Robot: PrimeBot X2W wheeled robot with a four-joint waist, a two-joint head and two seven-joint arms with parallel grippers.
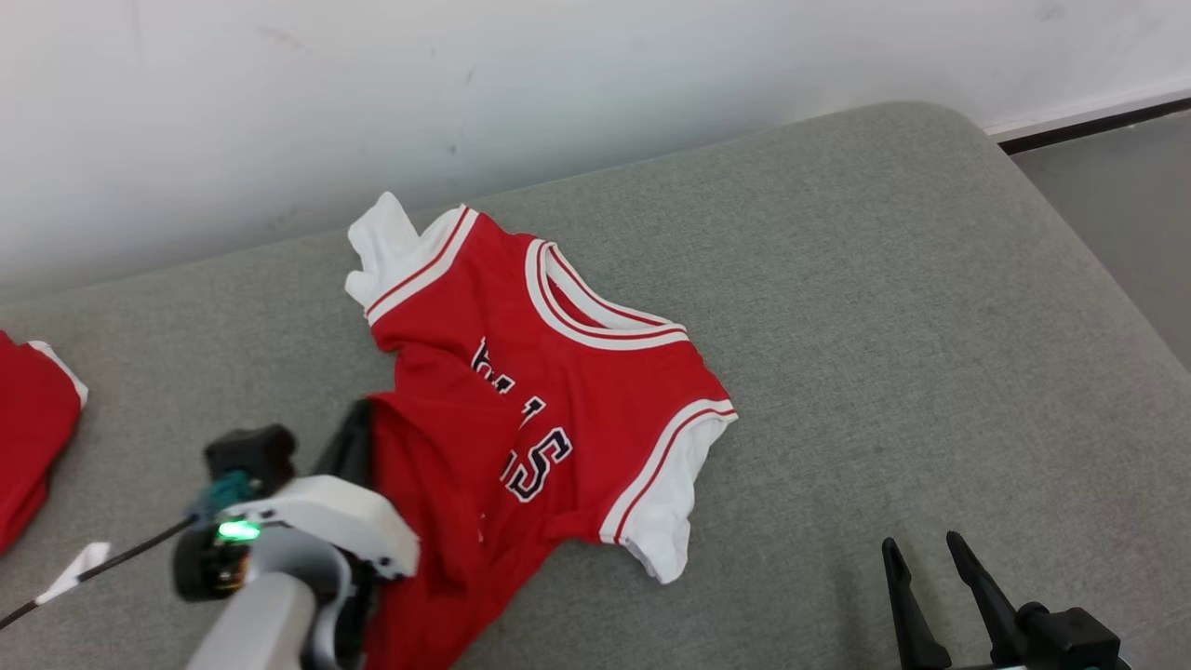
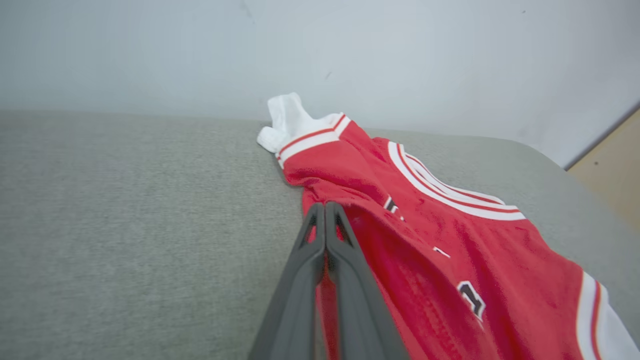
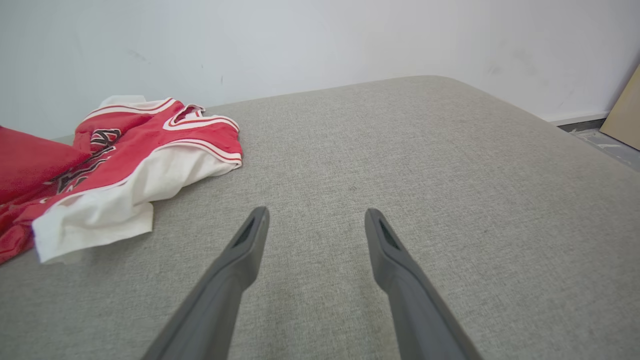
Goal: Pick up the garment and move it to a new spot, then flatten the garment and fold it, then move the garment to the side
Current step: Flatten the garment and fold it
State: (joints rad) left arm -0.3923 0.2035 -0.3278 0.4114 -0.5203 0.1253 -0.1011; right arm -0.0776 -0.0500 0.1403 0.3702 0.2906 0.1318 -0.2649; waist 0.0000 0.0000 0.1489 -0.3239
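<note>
The garment [image 1: 558, 372], a red shirt with white sleeves and striped trim, lies front-up near the middle of a grey cushion [image 1: 884, 279]. It slants from its far sleeve [image 1: 386, 247], close to the cushion's back edge, down to its hem, which runs out at the bottom of the head view. It is rumpled rather than flat. Its left side edge is bunched, and the near sleeve [image 1: 661, 521] lies creased on the cushion.

The left gripper [image 2: 325, 206] has its jaws pressed together on that bunched left side edge. In the left wrist view, red cloth shows in the slit between the fingers. To its left is open grey cushion as far as a second red garment [image 1: 28, 419] at the left edge of the head view, well apart from the first.

The right gripper [image 1: 923, 544] is over the cushion at the lower right, its jaws apart with only grey cloth between them. It is well apart from the near sleeve. A broad open stretch of cushion runs from there to the rounded far corner and the right edge, beyond which the floor [image 1: 1117, 205] shows.

A pale wall [image 1: 279, 93] stands right behind the back edge. The far sleeve sits up close to it, and whether they touch cannot be told.
</note>
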